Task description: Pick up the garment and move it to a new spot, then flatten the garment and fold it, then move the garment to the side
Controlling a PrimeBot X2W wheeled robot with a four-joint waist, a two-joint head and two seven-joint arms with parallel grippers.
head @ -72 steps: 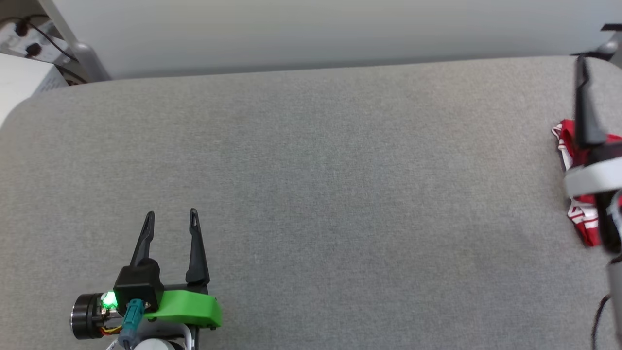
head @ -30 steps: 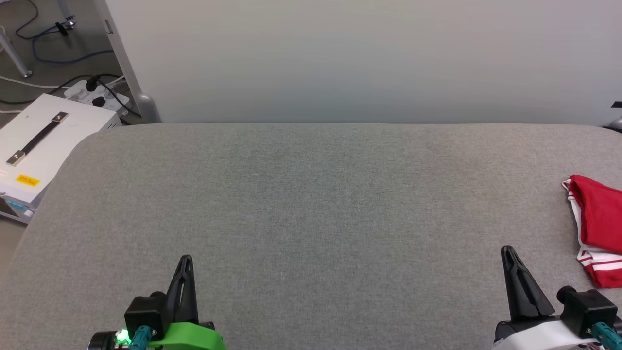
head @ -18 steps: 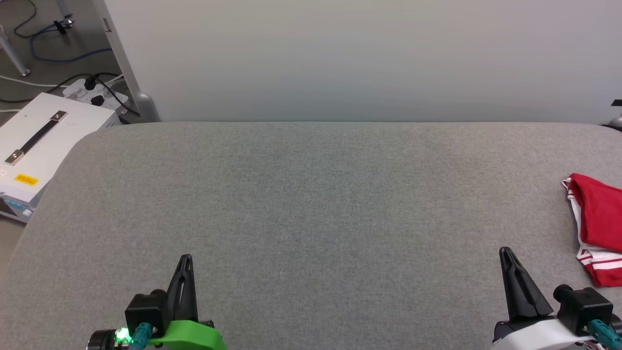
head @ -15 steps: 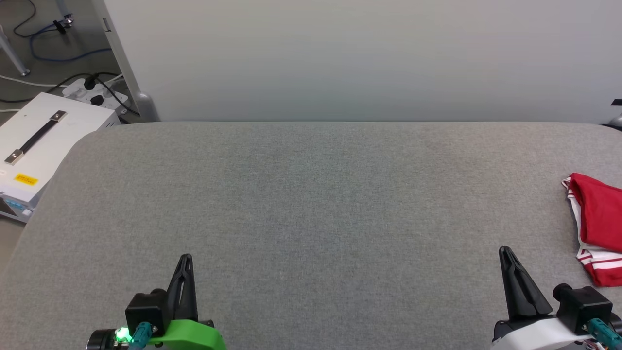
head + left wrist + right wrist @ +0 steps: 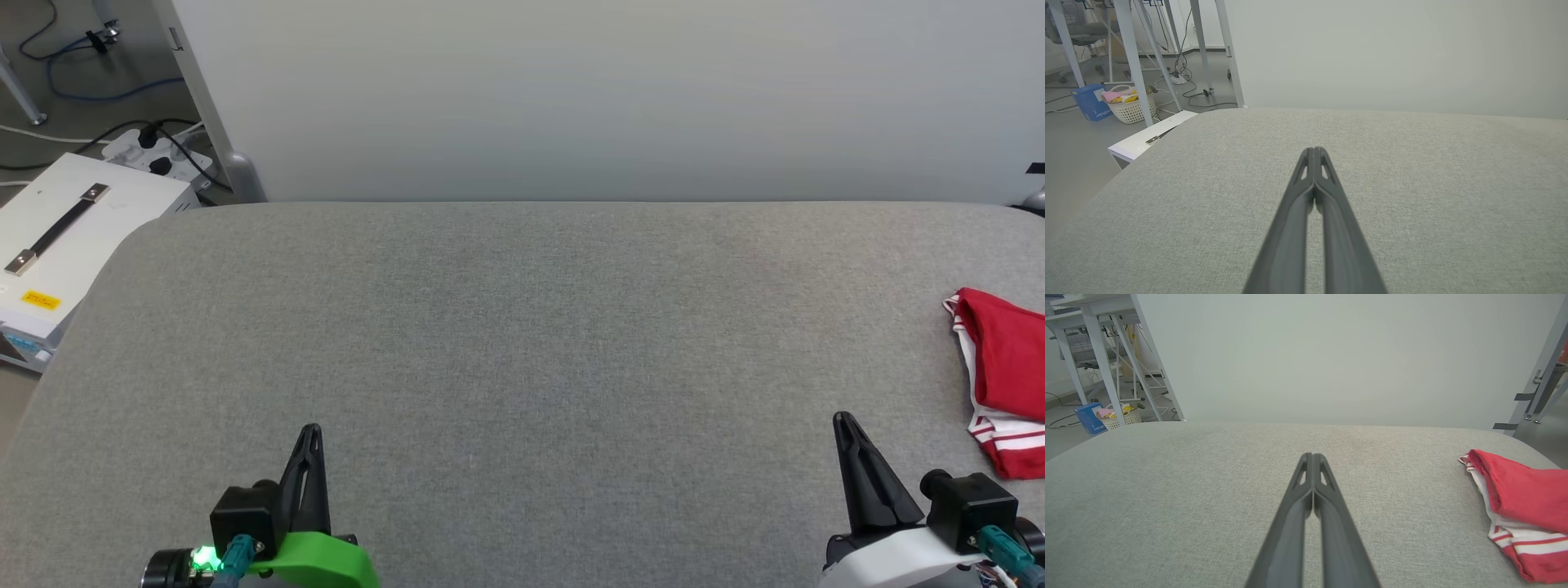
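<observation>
The garment (image 5: 1006, 367) lies folded at the right edge of the grey padded table (image 5: 522, 327), red with white and red striped trim along its near side; its right part runs out of the head view. From the right wrist the garment (image 5: 1523, 502) sits to the right of the fingers. My right gripper (image 5: 842, 421) is shut and empty, low over the table, left of and nearer than the garment, apart from it. My left gripper (image 5: 310, 431) is shut and empty at the lower left. Both pairs of fingertips (image 5: 1313, 152) (image 5: 1311, 456) are pressed together.
A pale wall panel (image 5: 571, 98) stands along the table's far edge. Left of the table is a white case with a handle (image 5: 57, 237), a power strip and cables (image 5: 155, 151) on the floor. Table legs, a basket (image 5: 1131, 108) and a blue box (image 5: 1088, 102) stand farther left.
Both grippers went from open to shut and came to rest at the bottom corners, the right one leaving the garment. In the last second the picture shifted only slightly.
</observation>
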